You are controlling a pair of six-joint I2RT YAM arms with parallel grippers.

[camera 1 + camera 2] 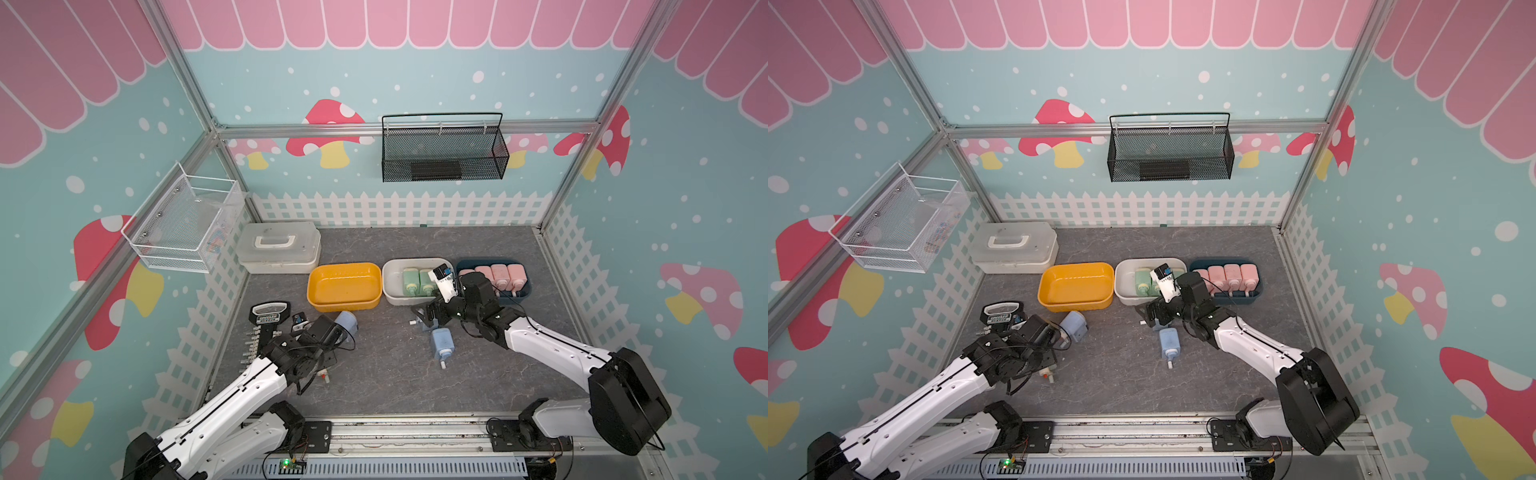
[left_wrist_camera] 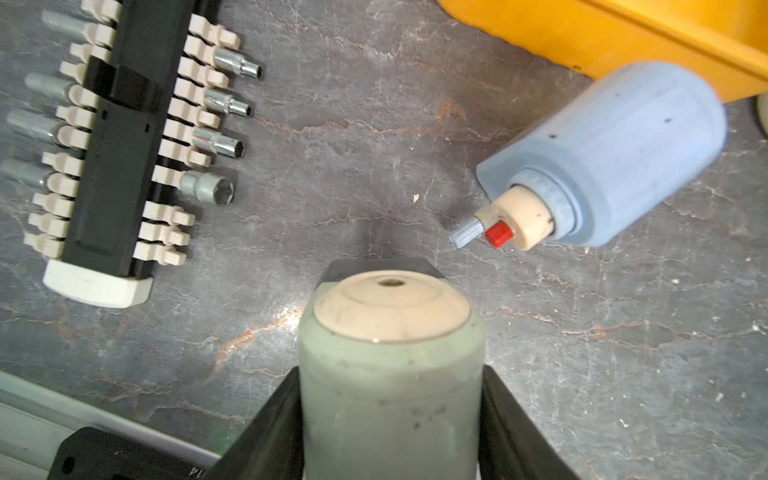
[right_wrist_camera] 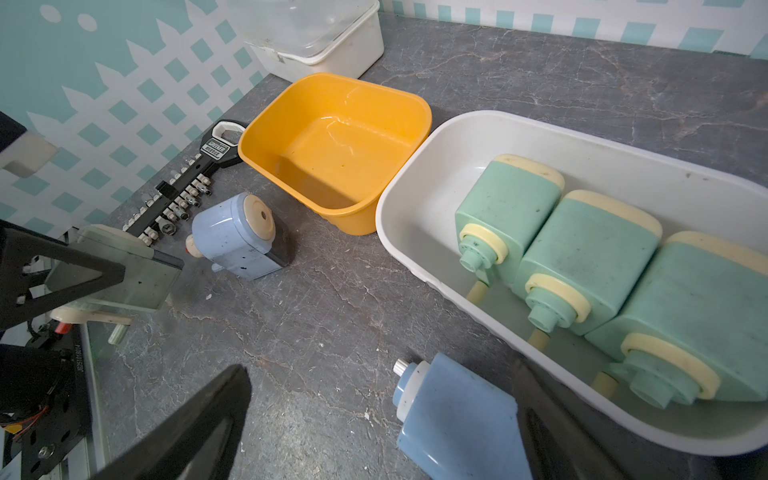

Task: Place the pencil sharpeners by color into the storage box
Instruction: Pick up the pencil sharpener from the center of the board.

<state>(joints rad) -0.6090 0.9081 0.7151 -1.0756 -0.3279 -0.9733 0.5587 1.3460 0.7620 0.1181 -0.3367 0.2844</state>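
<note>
Straddling the blue sharpener (image 3: 453,419), the open right fingers (image 3: 199,424) lie roughly along its long axis, its body just beside one finger; left fingers (image 2: 270,419) grip a green sharpener (image 2: 390,374).

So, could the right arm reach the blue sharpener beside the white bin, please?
Probably yes: the right gripper is open, its jaws straddle that blue sharpener, and nothing covers it. The white bin sits close to one jaw, though.
</note>
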